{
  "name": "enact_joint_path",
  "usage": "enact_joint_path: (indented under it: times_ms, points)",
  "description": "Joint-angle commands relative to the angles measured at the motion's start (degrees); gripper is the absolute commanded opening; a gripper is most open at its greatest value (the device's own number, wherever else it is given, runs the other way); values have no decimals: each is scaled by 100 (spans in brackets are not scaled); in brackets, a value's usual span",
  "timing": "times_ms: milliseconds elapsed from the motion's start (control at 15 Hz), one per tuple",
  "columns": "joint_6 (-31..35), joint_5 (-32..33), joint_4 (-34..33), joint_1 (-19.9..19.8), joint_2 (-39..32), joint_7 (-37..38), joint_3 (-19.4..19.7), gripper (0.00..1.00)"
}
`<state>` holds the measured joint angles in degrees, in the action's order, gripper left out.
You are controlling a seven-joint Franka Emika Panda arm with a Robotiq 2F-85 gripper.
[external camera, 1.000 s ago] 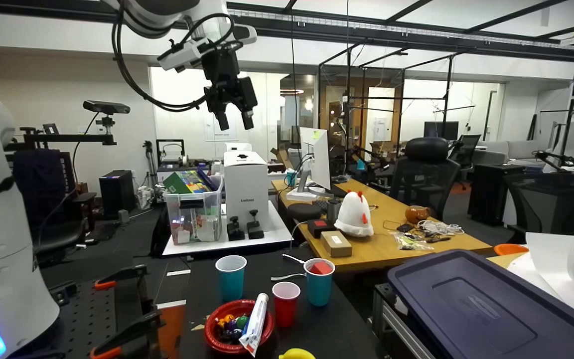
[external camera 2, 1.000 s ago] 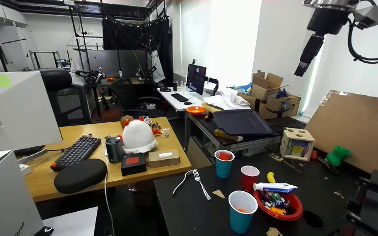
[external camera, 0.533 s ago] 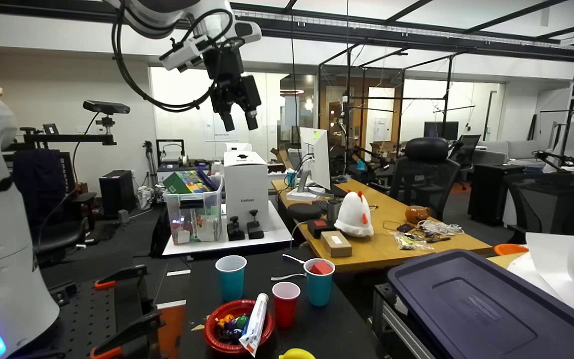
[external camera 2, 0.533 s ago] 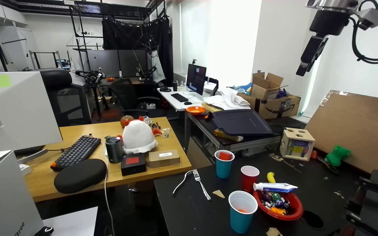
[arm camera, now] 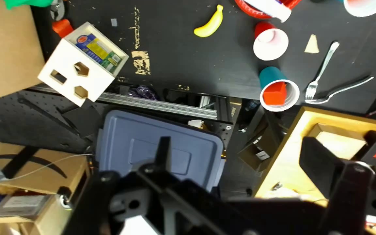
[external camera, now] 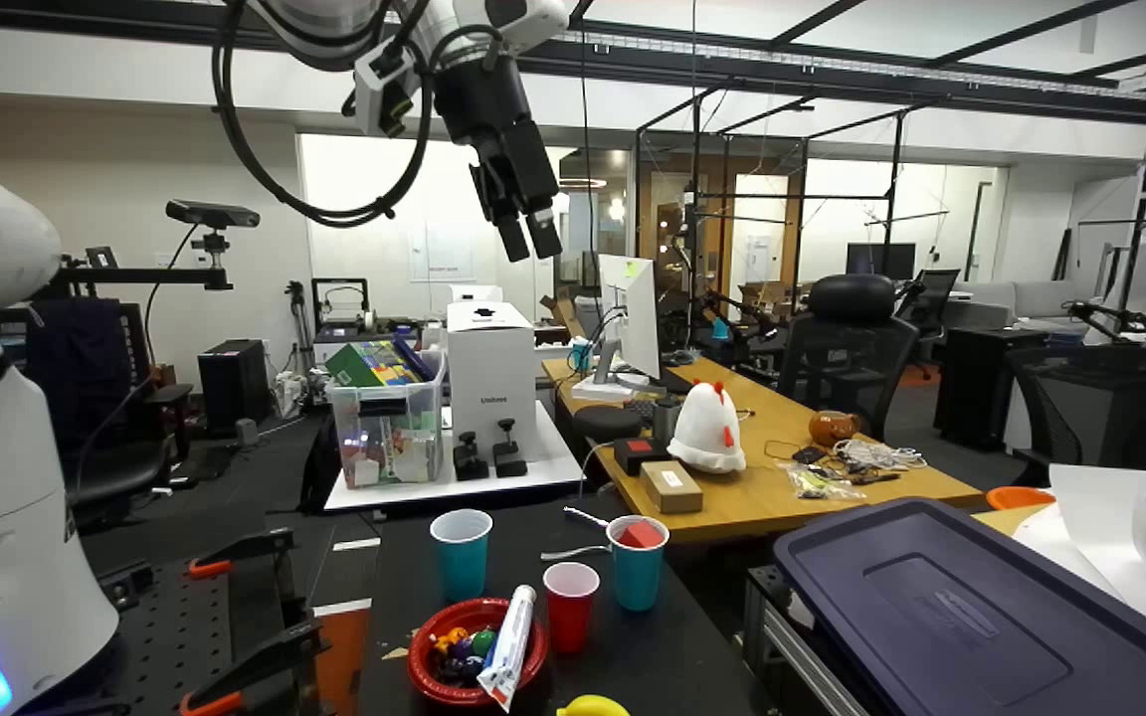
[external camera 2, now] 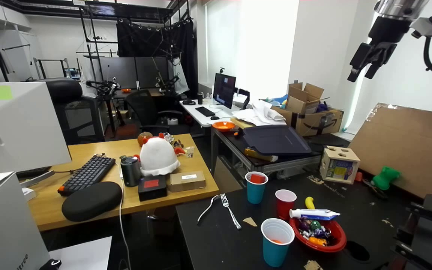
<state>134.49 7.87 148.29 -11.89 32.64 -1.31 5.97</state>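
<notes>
Teal cup (external camera 2: 255, 193): unmoved near the edge of the table (external camera 2: 219, 243), red block (external camera 2: 257, 179) inside.
Gripper (external camera 2: 360, 75): just twisted round, well above, spread wide, empty.

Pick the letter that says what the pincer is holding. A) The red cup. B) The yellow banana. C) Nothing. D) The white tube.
C: the pincer is open with nothing between its jaws, while the yellow banana and the red cup are on the black table and the white tube lies across the red bowl.
</notes>
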Motion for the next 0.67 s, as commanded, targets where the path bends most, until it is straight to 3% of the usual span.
enact_joint_path:
  times_ms: [0, 333, 600]
  points:
    - [491, 407, -1, -480, -349, 701, -62, 100]
    - [959, 1290, -115, -1344, -1019, 1885, -102, 100]
    - [1172, 1653, -193, -1703, -1591, 2553, 79, 100]
